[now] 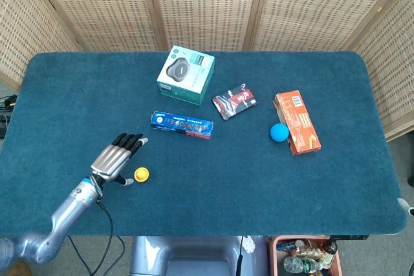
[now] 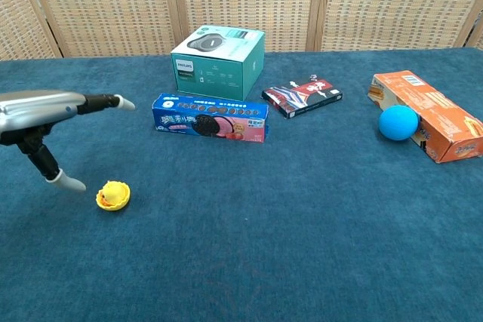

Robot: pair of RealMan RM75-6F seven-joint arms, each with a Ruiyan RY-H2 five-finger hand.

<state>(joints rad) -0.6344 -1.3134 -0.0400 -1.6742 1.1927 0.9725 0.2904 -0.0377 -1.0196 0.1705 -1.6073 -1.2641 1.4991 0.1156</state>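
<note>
1. One hand is all I can see clearly from where I'm standing: the left hand [image 1: 116, 159] sits low over the near-left part of the table [image 1: 77, 95], fingers stretched out flat and apart, thumb hanging down, nothing in it. Only a fingertip of the right hand shows, at the right edge of the head view.

2. Just beside that thumb tip is the little yellow toy [image 2: 112, 194], resting on the cloth. Looks like a small duck seated in a scalloped yellow cup, so it stays put instead of rolling. The hand isn't touching it; the chest view shows a clear gap.

3. Further back is the blue cookie pack [image 1: 182, 125], lying flat on its long side and angled a bit. The fingertips [image 2: 122, 102] point roughly its way but are well short of it.

4. Behind that, the teal box [image 1: 186, 74] lies on a broad face, so it's steady.

5. To its right is a small dark red-and-white packet [image 1: 234, 102], flat and skewed.

6. Over on the right side, the blue ball [image 1: 279, 132] sits snug against the long side of the orange carton [image 1: 296, 122], which probably keeps it from rolling off that way.

7. Wicker screens [image 1: 207, 4] close off the back.
</note>
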